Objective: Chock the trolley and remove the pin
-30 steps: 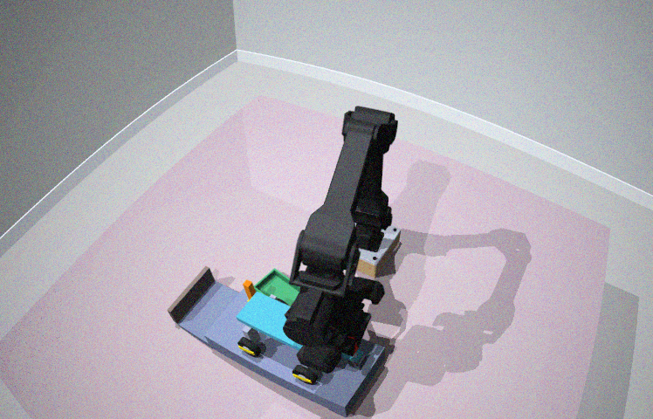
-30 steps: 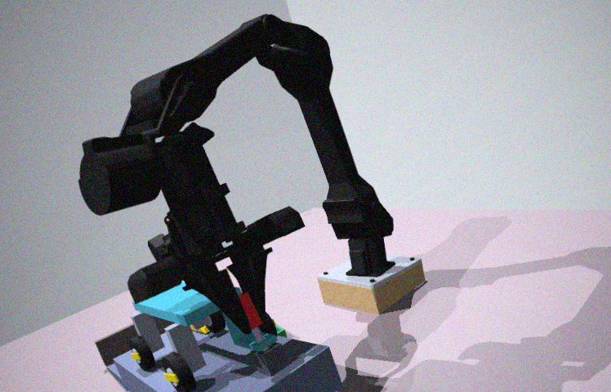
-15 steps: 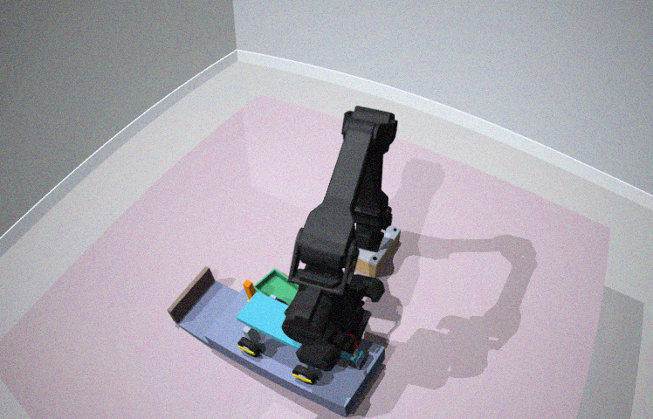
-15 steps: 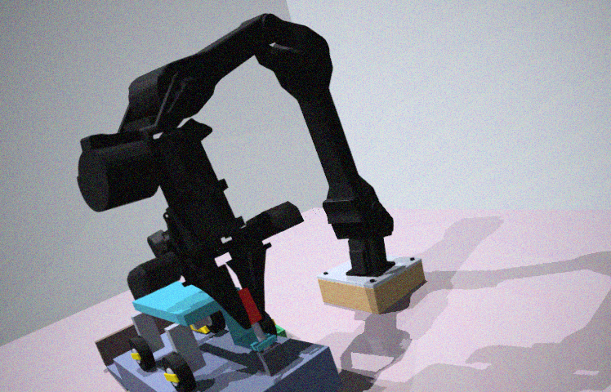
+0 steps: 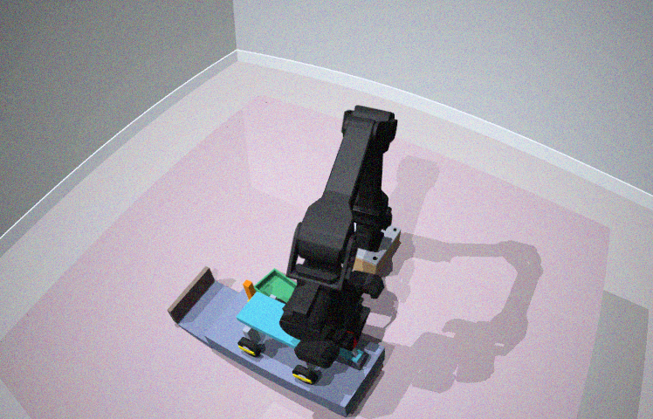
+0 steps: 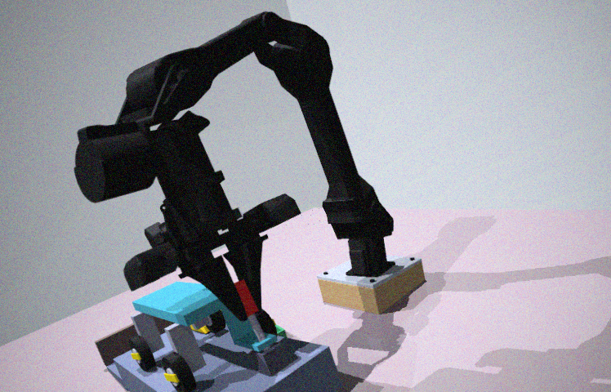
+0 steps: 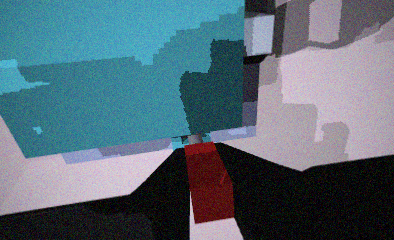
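Observation:
The trolley has a cyan deck and stands on the slate-blue ramp. My gripper is shut on the red head of the stop pin at the uphill end. The pin's grey shank runs down to a small cyan tongue over a dark block. The chock's orange handle stands upright by the deck's far downhill corner in the top view. The deck hides the chock's base, so wheel contact cannot be told. The green tray lies behind the trolley, partly hidden by the arm.
A brown end board stands at the ramp's downhill end. The arm's wooden base block is behind the ramp. The gripper body hangs close above the trolley's uphill part and covers much of it in the top view.

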Controlling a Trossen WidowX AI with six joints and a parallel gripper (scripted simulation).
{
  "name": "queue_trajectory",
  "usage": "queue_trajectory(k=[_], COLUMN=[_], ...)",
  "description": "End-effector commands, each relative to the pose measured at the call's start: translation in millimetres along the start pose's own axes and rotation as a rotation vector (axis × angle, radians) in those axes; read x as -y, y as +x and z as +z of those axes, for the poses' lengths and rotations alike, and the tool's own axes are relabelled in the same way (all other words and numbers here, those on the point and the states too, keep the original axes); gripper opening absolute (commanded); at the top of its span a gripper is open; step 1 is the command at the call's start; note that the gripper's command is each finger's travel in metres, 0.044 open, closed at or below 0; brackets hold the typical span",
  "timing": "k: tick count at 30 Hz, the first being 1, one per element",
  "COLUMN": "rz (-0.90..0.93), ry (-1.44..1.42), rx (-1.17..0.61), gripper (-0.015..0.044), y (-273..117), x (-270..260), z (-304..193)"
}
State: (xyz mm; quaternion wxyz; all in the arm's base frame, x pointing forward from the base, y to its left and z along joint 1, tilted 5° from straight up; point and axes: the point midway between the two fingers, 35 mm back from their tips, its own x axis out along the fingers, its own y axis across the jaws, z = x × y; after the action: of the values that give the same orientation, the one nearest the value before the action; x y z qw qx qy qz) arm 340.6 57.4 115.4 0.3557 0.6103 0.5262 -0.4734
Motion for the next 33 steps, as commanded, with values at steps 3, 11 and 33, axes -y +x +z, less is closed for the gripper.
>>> queue_trajectory(k=[3,11,33], rz=[0.006,0.006,0.006], ry=[-0.006,-0.006,-0.006], rx=[-0.004,-0.003,-0.003], gripper=[0.0,0.0,0.0], y=[-6,-11,-24], x=[0,0,0], z=[-1,-2,-3])
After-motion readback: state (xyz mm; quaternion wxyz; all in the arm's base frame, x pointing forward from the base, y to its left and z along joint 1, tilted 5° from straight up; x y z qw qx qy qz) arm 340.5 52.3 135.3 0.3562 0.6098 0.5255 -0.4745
